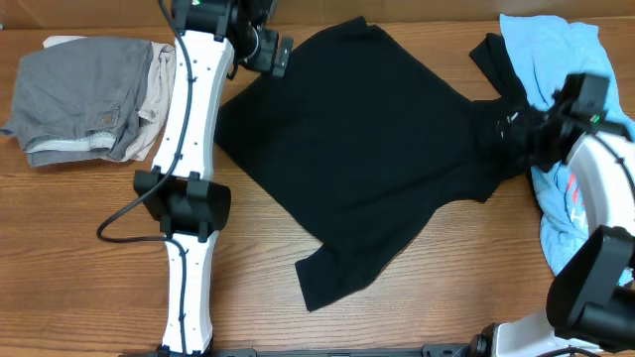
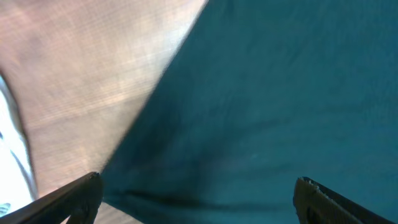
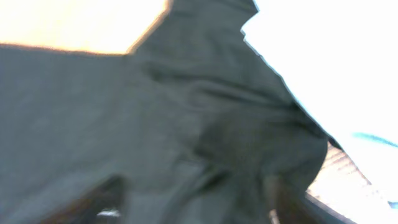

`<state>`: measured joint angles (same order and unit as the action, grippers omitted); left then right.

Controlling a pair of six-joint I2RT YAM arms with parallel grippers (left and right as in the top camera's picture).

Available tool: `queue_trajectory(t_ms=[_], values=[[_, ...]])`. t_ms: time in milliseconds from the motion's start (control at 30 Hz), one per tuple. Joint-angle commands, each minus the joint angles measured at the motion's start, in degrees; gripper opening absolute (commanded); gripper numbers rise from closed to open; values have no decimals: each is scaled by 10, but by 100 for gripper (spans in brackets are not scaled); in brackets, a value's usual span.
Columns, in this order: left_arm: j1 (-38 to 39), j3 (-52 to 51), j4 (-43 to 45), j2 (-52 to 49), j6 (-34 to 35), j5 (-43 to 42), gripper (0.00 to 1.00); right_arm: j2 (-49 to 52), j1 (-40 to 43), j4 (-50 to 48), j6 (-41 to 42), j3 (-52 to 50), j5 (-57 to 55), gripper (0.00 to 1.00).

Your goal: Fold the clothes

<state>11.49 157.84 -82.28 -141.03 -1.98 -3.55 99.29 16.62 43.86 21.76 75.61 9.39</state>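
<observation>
1. Black T-shirt [image 1: 367,149] spread out askew across the middle of the table [image 1: 397,307], one sleeve toward the near edge, the other bunched at the right against the light-blue tee [image 1: 551,45]. Not yet folded, by the look of it.
2. Left end effector [image 1: 274,56] wide open and empty over the shirt's far-left edge. Could close on bare wood, or on a thin lip of cloth only, if lowered slightly off the hem. Likely then to lose the cloth on the lift.
3. Right end effector [image 1: 504,129] over the bunched sleeve. Impossible to tell from the blurred wrist view whether open or gripping cloth. If snagged on a fold, likely to drag the sleeve and spoil the flat lay.
4. Risk of catching the light-blue tee along with the black cloth, the two touching on that side. Would pull both garments together.
5. Risk of an uneven fold from a shirt lying diagonal to the table edge, with corners mismatched unless squared first.
6. Grey piece [image 1: 69,94] and beige piece [image 1: 157,84] piled at far left, close by the left arm [image 1: 193,109]. Could be swept aside on a wide swing.
</observation>
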Motion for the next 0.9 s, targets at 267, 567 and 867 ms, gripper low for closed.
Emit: queue_trajectory(t_ms=[267,567,867], values=[[-6,-3,-86,-123,-14,15,4,0,-28,213,-112,197,135,100],[-16,-3,-96,-162,12,17,4,0,-76,236,-113,196,133,100],[-19,-9,-116,-193,18,29,4,0,-110,231,-82,196,96,100]])
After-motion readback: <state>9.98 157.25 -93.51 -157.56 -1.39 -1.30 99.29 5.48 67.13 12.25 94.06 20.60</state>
